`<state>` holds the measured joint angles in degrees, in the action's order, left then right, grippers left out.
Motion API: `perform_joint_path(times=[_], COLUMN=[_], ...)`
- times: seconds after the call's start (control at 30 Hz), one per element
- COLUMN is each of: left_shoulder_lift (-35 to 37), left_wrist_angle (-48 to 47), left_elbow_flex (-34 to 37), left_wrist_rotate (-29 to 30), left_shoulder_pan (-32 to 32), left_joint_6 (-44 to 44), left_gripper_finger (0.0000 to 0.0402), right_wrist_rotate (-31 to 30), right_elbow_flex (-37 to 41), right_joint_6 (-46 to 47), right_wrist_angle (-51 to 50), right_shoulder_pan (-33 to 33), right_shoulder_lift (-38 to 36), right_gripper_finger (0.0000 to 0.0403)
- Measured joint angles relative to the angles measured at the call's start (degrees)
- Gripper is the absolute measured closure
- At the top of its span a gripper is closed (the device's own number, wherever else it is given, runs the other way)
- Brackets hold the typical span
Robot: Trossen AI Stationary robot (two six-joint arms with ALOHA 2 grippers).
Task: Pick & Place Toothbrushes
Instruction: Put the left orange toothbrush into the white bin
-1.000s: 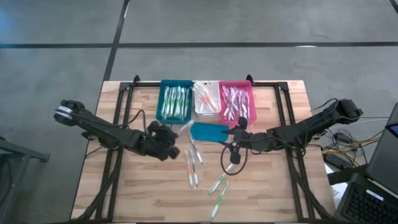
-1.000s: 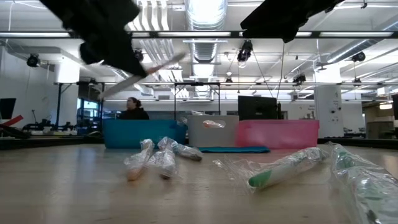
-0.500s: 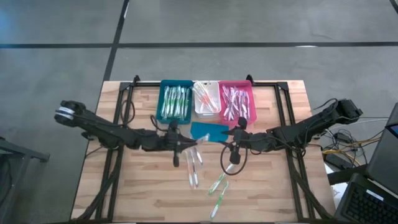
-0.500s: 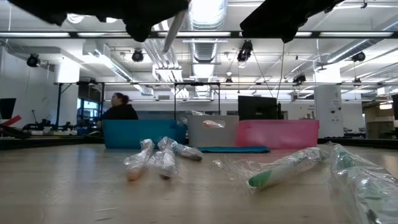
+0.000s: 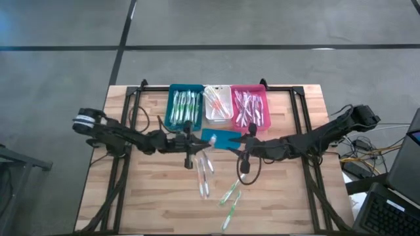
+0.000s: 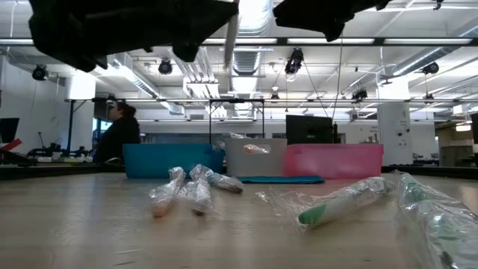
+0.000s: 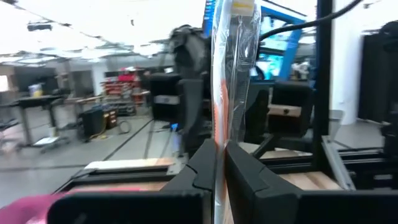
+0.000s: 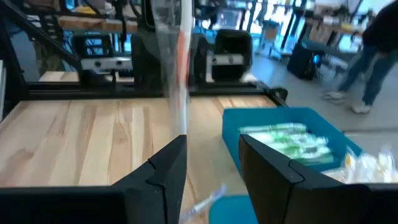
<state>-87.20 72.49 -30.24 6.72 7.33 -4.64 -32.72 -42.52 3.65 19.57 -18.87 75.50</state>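
My left gripper is shut on a clear-wrapped toothbrush with orange accents, held over the table's middle. The toothbrush stands upright in the low view. My right gripper faces it from the table's right, open. The toothbrush shows just past its fingers, and I cannot tell whether they touch it. Several wrapped toothbrushes lie flat on the wood. My left gripper pinches the wrapped toothbrush near its middle between its two fingers. The fingers come about level from the table's left and lie across it. The toothbrush stands upright between them, lifted clear of the table.
A teal bin, a white bin and a pink bin stand in a row at the far edge, each holding toothbrushes. A flat teal lid lies before them. More toothbrushes lie toward the near edge. A person stands beyond the table.
My left gripper has gone toward the table's right, toward my right gripper, and has turned at the wrist. The toothbrush it holds has swung from a low slant to upright. The person beyond the table has walked left.
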Motion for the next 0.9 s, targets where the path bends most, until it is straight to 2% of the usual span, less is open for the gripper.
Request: perform_joint_path(times=[0.17,0.33,0.5,0.7,0.9], left_shoulder_lift=[-5.52,-8.75,-8.96,-8.48,-8.33], left_wrist_angle=[-0.12,-0.14,-0.25,-0.52,-1.74], left_elbow_flex=[-5.50,-7.90,-8.13,-7.87,-7.87], left_wrist_rotate=[-4.10,-5.13,-5.72,-6.48,-7.56], left_shoulder_pan=[0.00,0.00,0.00,0.13,0.13], left_joint_6=[-1.34,-1.36,-1.38,-2.46,-3.29], left_gripper_finger=[0.0383,0.0383,0.0383,0.0383,0.0383], right_wrist_rotate=[0.27,0.28,1.96,7.18,8.93], right_elbow_flex=[-0.45,-1.83,-1.95,-1.95,-2.03], right_joint_6=[-5.48,-6.30,-6.10,-5.17,-2.81], right_wrist_angle=[6.34,6.59,6.60,6.83,5.18], right_shoulder_pan=[0.00,0.00,-0.02,0.09,0.09], right_shoulder_lift=[3.77,4.43,4.36,4.27,4.20], right_gripper_finger=[0.0274,0.0280,0.0268,0.0247,0.0229])
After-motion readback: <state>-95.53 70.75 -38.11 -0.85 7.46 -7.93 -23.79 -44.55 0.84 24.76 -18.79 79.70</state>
